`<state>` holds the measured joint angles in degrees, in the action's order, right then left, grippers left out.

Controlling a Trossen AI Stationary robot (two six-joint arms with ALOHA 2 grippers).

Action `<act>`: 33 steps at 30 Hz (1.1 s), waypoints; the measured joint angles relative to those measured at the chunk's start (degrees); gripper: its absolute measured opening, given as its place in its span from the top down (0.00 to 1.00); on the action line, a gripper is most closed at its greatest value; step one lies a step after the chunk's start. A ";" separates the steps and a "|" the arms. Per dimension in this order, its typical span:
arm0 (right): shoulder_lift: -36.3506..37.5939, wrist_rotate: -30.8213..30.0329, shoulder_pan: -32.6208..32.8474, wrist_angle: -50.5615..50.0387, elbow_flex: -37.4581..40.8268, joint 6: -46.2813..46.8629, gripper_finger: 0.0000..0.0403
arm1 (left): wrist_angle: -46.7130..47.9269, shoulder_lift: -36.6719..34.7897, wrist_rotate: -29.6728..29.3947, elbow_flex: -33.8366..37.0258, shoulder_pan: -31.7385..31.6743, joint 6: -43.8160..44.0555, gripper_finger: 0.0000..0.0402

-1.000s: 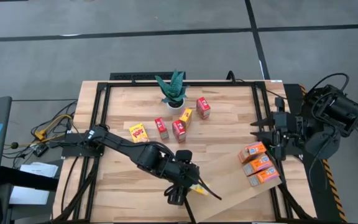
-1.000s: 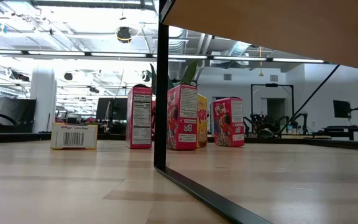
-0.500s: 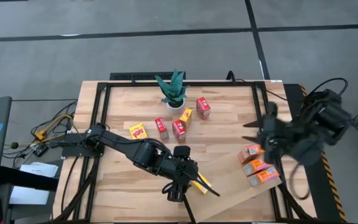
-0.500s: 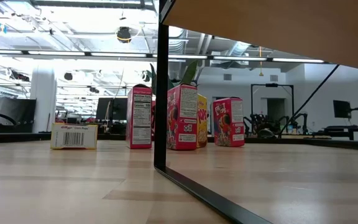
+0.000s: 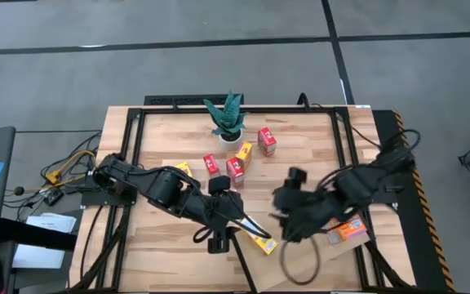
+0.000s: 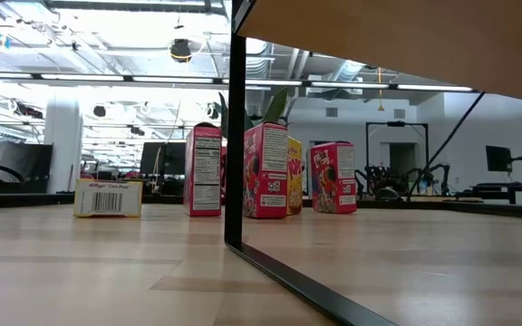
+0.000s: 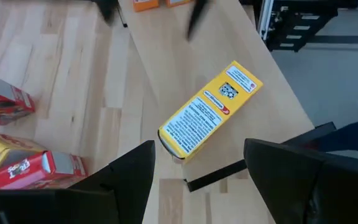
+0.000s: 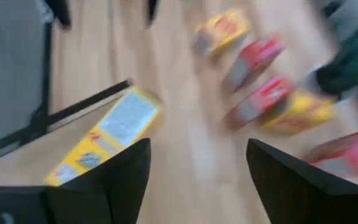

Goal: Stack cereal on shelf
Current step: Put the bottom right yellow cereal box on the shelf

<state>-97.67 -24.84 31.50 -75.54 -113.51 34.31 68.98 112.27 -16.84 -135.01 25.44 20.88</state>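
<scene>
- Cereal first: a yellow box [image 7: 209, 116] lies flat at the near corner of the shelf [image 5: 304, 238], label side up, with nothing gripping it.
- Orange boxes [image 5: 348, 230] sit together at the shelf's far right end, partly hidden by the right arm.
- Red boxes [image 5: 235, 170] and another yellow one [image 5: 244, 152] stand upright on the planked surface [image 5: 170, 131], just in front of the potted plant [image 5: 226, 117] and well apart from the shelf.
- Left tool [image 7: 197, 171] hangs above the yellow box, fingers spread partway and empty on either side of it.
- Right tool [image 5: 282, 214] is over the middle of the shelf, pointed toward the loose boxes; its fingers stand wide apart and hold nothing.
- Step in hand, as I judge it: one box is laid on the shelf and the right arm is coming for it.
- Next move calls for lining the right tool's open fingers across the yellow box on the shelf.
</scene>
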 joint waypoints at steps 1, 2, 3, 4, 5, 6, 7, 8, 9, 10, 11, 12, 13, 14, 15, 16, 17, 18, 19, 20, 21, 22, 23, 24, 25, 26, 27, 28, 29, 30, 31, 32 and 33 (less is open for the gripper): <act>-1.00 1.80 -0.64 -0.17 0.00 0.09 0.24 | 0.29 0.00 -0.08 0.01 0.13 -0.01 0.41; -1.95 3.13 -1.19 -0.22 -0.02 0.05 0.22 | 0.74 0.00 -0.06 0.01 0.23 -0.01 0.41; -2.89 4.25 -1.61 -0.35 -0.04 -0.13 0.21 | 1.01 0.01 -0.04 0.12 0.27 -0.01 0.41; -3.69 5.18 -1.98 -0.36 -0.04 -0.62 0.21 | 1.30 0.04 -0.03 0.14 0.31 -0.01 0.41; -4.42 5.91 -2.45 0.18 -0.04 -0.89 0.20 | 1.94 0.09 0.00 0.17 0.51 -0.01 0.41; -4.95 6.68 -2.82 0.90 -0.04 -1.00 0.19 | 2.82 0.13 0.04 0.21 0.55 0.01 0.41; -5.26 7.48 -3.17 1.63 -0.04 -0.51 0.19 | 3.48 0.15 0.04 0.23 0.72 0.27 0.41; -5.53 8.01 -3.44 2.73 -0.04 0.25 0.19 | 3.75 0.15 0.02 0.23 0.84 0.83 0.41; -5.75 8.19 -3.65 4.30 -0.05 1.02 0.18 | 4.22 0.15 0.00 0.23 0.92 1.24 0.41; -5.94 8.21 -3.64 5.63 -0.09 2.04 0.18 | 4.89 0.15 -0.01 0.23 1.01 1.58 0.41; -6.33 8.20 -3.64 6.25 -0.09 2.84 0.18 | 5.44 0.15 -0.04 0.23 1.12 2.06 0.41; -6.68 8.20 -3.73 6.82 -0.09 3.08 0.18 | 6.00 0.15 -0.06 0.23 1.23 2.47 0.41; -6.95 8.17 -3.89 7.53 -0.09 3.34 0.18 | 6.49 0.15 -0.05 0.23 1.38 2.93 0.41; -7.38 8.06 -3.91 8.02 -0.09 3.92 0.18 | 7.06 0.15 -0.07 0.23 1.58 3.40 0.41; -7.78 8.01 -3.91 8.51 -0.09 4.51 0.18 | 7.56 0.15 -0.05 0.23 1.70 3.78 0.41; -8.21 8.00 -3.91 9.13 -0.09 4.87 0.18 | 7.91 0.15 -0.07 0.23 1.97 3.98 0.41; -8.65 7.98 -3.91 9.47 -0.09 5.31 0.18 | 8.33 0.17 -0.05 0.23 2.10 4.34 0.41; -9.10 7.98 -3.91 9.52 -0.09 5.93 0.18 | 8.73 0.20 -0.05 0.23 2.23 4.46 0.41; -9.56 7.98 -3.91 9.67 -0.09 6.18 0.18 | 8.82 0.21 -0.06 0.23 2.40 4.58 0.41; -9.98 7.94 -3.91 9.91 -0.09 6.22 0.18 | 8.86 0.22 -0.05 0.23 2.59 4.86 0.41; -10.44 7.91 -3.91 10.00 -0.09 6.24 0.18 | 8.98 0.24 -0.05 0.23 2.70 5.08 0.41; -10.82 7.91 -3.91 9.93 -0.09 6.32 0.18 | 9.06 0.24 -0.05 0.23 2.78 5.26 0.41; -11.28 7.93 -3.92 9.87 -0.09 6.39 0.18 | 9.22 0.24 -0.07 0.23 2.97 5.39 0.41; -11.64 7.95 -4.10 10.00 -0.09 6.61 0.17 | 9.44 0.24 -0.05 0.23 3.05 5.67 0.41; -12.00 7.96 -4.33 9.96 -0.09 7.11 0.17 | 9.58 0.24 -0.06 0.23 3.13 5.82 0.41; -12.29 7.98 -4.36 9.89 -0.09 7.58 0.17 | 9.68 0.24 -0.06 0.23 3.24 5.99 0.41; -12.41 7.98 -4.36 9.76 -0.09 7.73 0.17 | 9.77 0.24 -0.07 0.23 3.30 6.25 0.41; -12.41 7.98 -4.34 9.53 -0.09 7.75 0.17 | 9.77 0.24 -0.07 0.23 3.35 6.45 0.41; -12.39 7.98 -4.26 9.36 -0.09 7.88 0.17 | 9.77 0.24 -0.11 0.23 3.39 6.64 0.41; -12.36 7.98 -4.23 9.40 -0.09 8.10 0.17 | 9.77 0.24 -0.18 0.23 3.47 6.81 0.41; -12.36 7.98 -4.23 9.42 -0.09 8.56 0.18 | 9.76 0.24 -0.34 0.23 3.51 6.93 0.41; -12.36 8.00 -4.35 9.35 -0.09 8.88 0.18 | 9.76 0.24 -0.38 0.23 3.53 6.98 0.41; -12.36 8.01 -4.42 9.30 -0.07 9.43 0.18 | 9.76 0.24 -0.38 0.23 3.53 7.03 0.41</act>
<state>-110.04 -16.83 27.08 -66.24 -113.59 43.74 78.74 112.51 -17.21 -134.78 28.97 27.90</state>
